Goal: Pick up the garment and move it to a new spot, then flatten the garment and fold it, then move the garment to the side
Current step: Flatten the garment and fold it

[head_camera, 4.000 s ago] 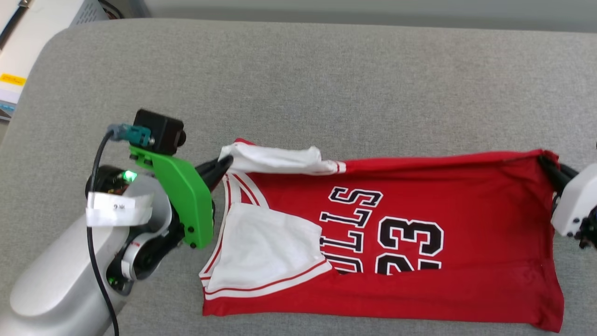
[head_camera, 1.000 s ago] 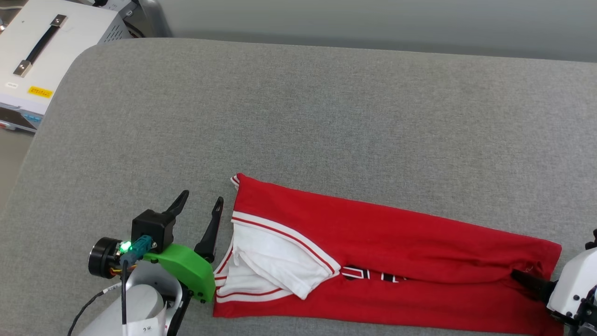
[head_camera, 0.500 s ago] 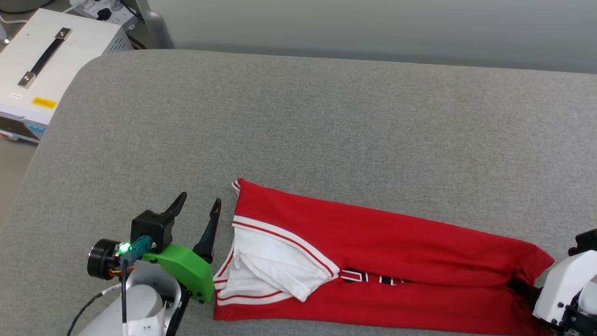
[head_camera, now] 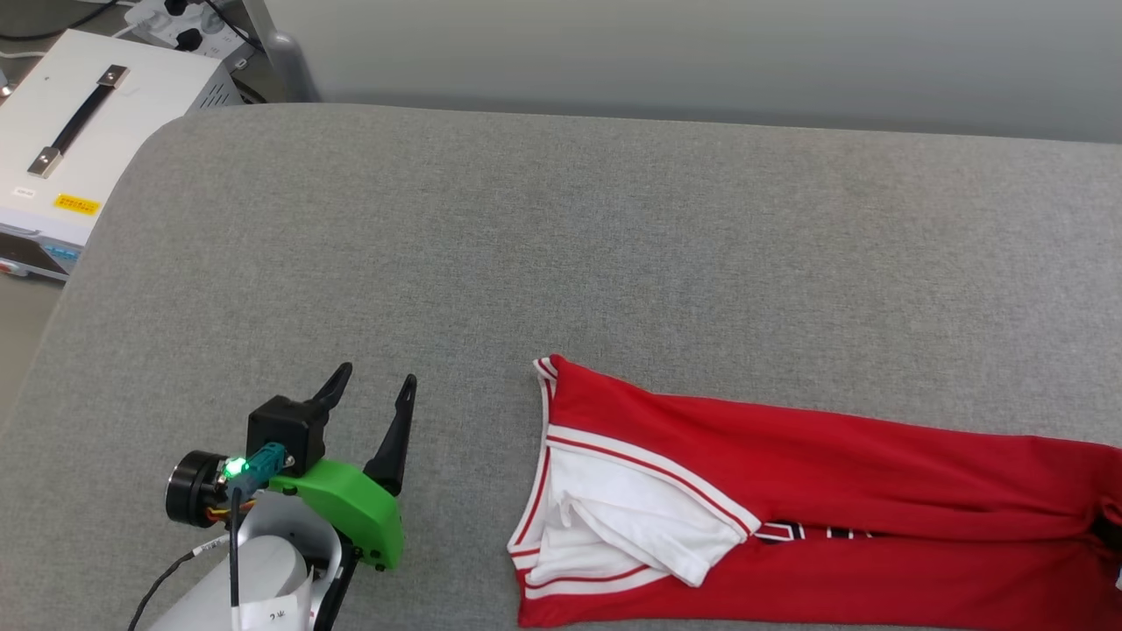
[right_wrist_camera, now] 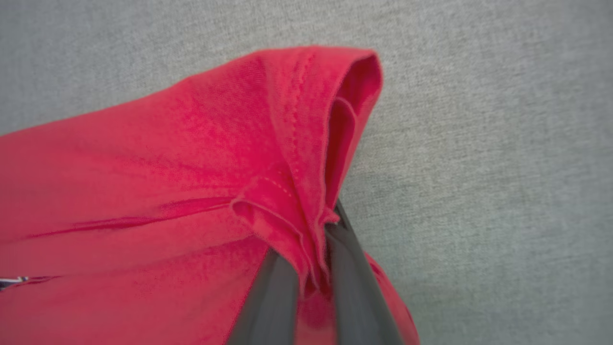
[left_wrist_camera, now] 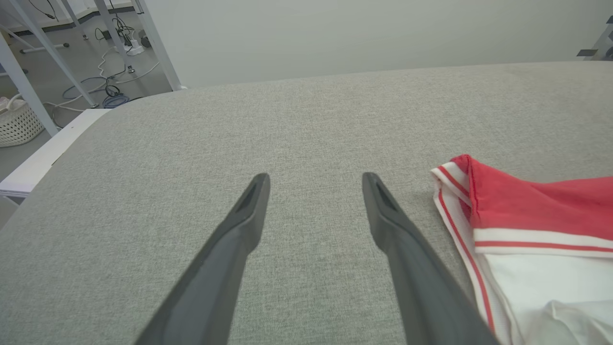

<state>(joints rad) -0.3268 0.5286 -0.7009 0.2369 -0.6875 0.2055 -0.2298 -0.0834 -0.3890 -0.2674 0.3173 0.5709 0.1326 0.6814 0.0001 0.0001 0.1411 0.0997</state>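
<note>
Red soft-fabric T-shirt with white sleeves [head_camera: 789,491] folded lengthwise on grey fabric-covered table [head_camera: 561,245], right gripper [right_wrist_camera: 311,249] pinched on its bunched hem, left gripper [head_camera: 377,375] spread wide, empty, near the collar

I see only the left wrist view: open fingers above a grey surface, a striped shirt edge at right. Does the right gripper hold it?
Observer: Yes. In the right wrist view the right gripper is shut on a bunched fold of the garment.
Operator: Which end?
Observer: The stitched hem; in the head view that end reaches the right edge, away from the left gripper.
Operator: Is it folded?
Observer: Lengthwise; a strip of dark lettering shows at the fold.
</note>
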